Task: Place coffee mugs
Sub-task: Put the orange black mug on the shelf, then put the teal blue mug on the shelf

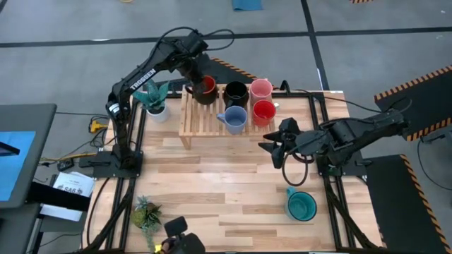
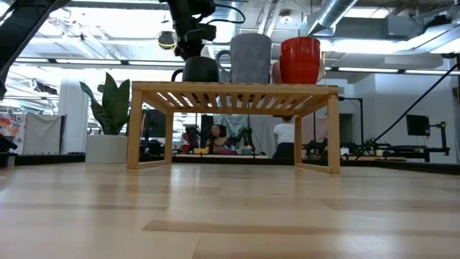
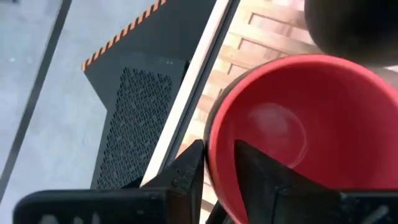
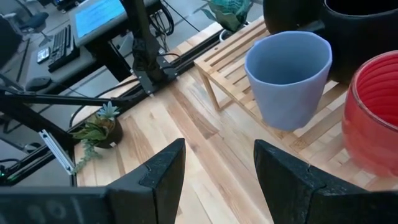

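A dark mug with a red inside stands by its base on the far left corner of the wooden slatted rack. My left gripper is at its rim, one finger inside and one outside the wall, slightly open. On the rack also stand a black mug, a pale pink mug, a red mug and a blue-grey mug. A teal mug stands on the table near the front right. My right gripper hovers open over the table, right of the rack, holding nothing. My left gripper comes at the mug from above, slanting down from the far left. One finger is inside the red hollow and the other outside the wall. I cannot tell whether either finger touches the wall. The mug stands upright on the rack.
A potted plant stands left of the rack, and another near the front left. A black object sits at the near edge. Bare wooden table lies between the rack and the teal mug.
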